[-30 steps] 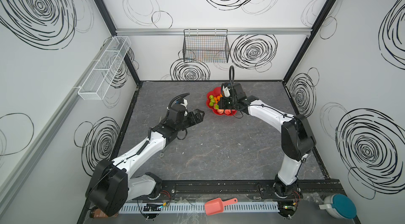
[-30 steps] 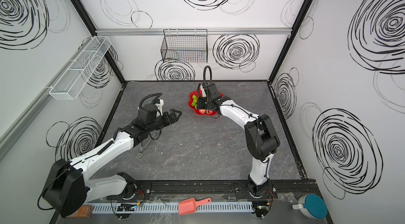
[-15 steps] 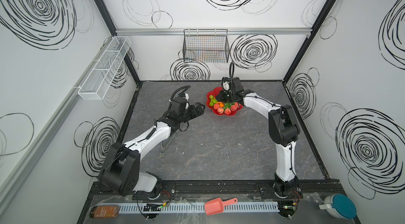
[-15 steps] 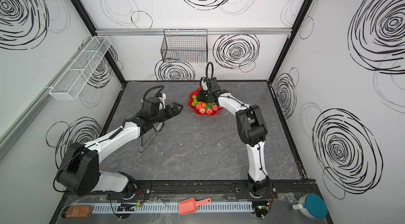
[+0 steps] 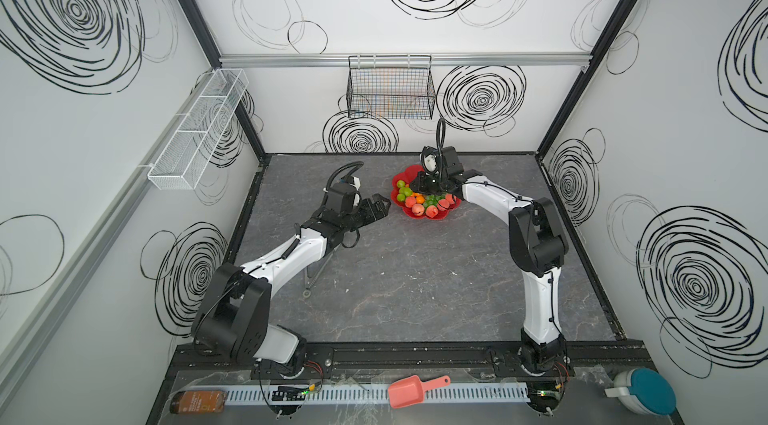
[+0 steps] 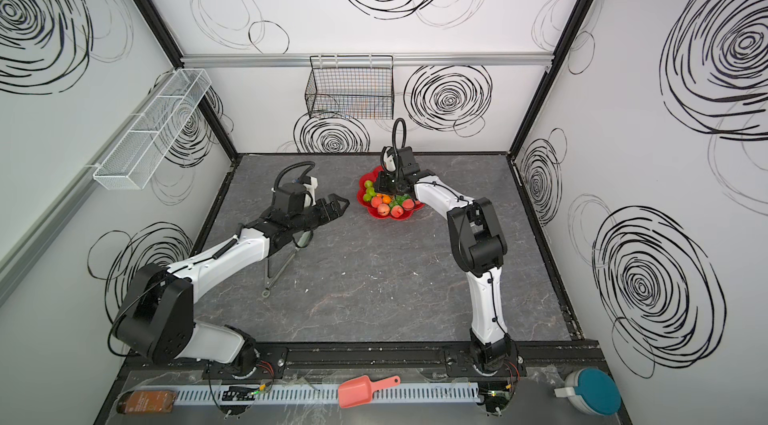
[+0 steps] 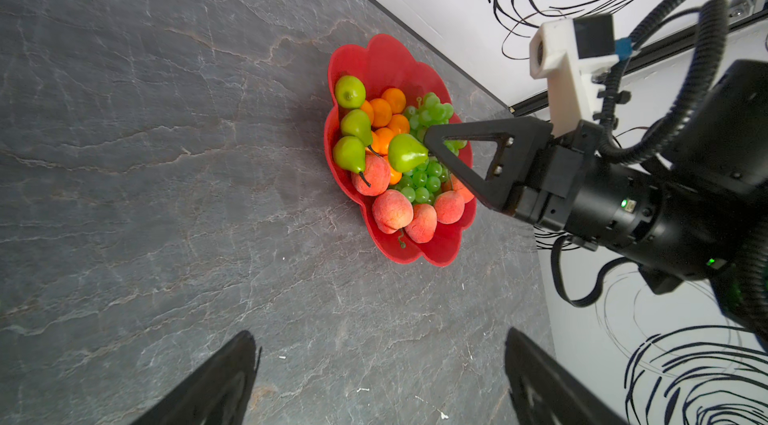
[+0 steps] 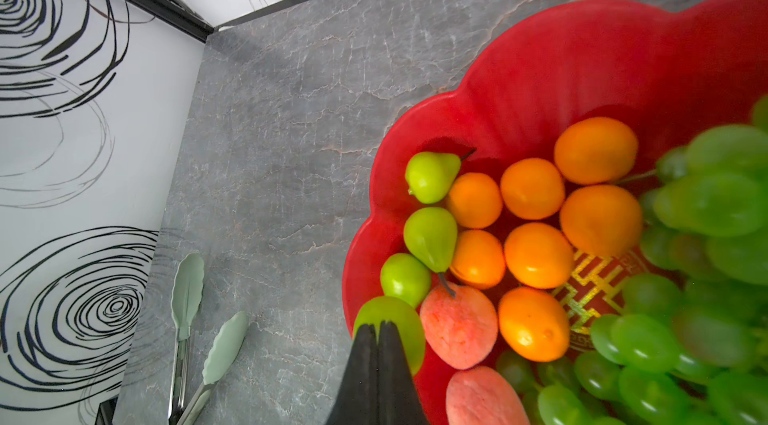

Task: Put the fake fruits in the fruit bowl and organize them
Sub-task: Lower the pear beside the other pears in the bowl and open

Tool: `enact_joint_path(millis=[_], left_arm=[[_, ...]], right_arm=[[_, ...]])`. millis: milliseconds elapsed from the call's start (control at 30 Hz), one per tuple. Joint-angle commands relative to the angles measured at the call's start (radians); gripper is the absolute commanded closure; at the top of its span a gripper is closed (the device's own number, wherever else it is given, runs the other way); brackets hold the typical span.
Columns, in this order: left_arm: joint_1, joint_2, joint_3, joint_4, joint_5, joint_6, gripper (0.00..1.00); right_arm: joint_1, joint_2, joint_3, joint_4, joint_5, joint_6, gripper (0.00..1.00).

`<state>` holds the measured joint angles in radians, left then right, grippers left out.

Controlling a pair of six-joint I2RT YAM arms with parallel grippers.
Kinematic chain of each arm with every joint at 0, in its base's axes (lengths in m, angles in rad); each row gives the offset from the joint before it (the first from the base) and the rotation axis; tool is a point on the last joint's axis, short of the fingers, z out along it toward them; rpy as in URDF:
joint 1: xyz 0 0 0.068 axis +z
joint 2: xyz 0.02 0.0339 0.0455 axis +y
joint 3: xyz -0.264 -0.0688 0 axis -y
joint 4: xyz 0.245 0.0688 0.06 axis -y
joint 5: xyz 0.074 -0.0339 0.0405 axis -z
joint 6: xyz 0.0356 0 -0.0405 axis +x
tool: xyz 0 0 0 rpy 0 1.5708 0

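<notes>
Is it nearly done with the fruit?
Nearly. The oranges, peaches, grapes and three pears already lie in the red fruit bowl. The right gripper, shut, seems to pinch a last pear over the bowl. The left gripper is open and empty. No loose fruit shows on the table; left: set that pear down.

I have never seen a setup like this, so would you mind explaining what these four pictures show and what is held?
Two robot arms stand at the edge of a grey table, each ending in a two-fingered gripper. The two wide pictures look down from above; the two close ones come from cameras on the wrists. On the table lie a red fruit bowl and mint-green tongs. The bowl holds oranges, peaches, grapes and pears. The right gripper is shut and seems to pinch one green pear by its narrow end. The left gripper hangs open and empty beside the bowl.
</notes>
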<state>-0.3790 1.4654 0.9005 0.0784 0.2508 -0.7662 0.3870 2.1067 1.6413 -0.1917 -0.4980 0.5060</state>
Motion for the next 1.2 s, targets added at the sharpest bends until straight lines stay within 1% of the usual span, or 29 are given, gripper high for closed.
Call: enact_joint_path(millis=[0,367,733,967,1033,1133,1167], left_arm=[[0.001,0.027,0.052,0.049,0.009,0.023,0.04],[-0.009,0.094,0.118,0.036,0.015,0.041,0.04],[-0.012,0.119,0.135,0.036,0.025,0.044,0.04],[-0.011,0.121,0.129,0.032,0.028,0.045,0.04],[-0.013,0.121,0.127,0.032,0.031,0.045,0.04],[-0.014,0.119,0.123,0.032,0.029,0.046,0.04],[-0.014,0.118,0.123,0.031,0.028,0.046,0.04]], right_arm=[[-0.028,0.042,0.045,0.042,0.005,0.026,1.0],[-0.062,0.168,0.205,0.049,0.013,0.043,1.0],[-0.066,0.33,0.451,-0.045,0.04,0.029,1.0],[-0.074,0.363,0.489,-0.06,0.061,0.026,0.98],[-0.077,0.369,0.495,-0.061,0.061,0.028,0.95],[-0.077,0.374,0.506,-0.069,0.058,0.026,0.88],[-0.077,0.374,0.506,-0.069,0.059,0.025,0.88]])
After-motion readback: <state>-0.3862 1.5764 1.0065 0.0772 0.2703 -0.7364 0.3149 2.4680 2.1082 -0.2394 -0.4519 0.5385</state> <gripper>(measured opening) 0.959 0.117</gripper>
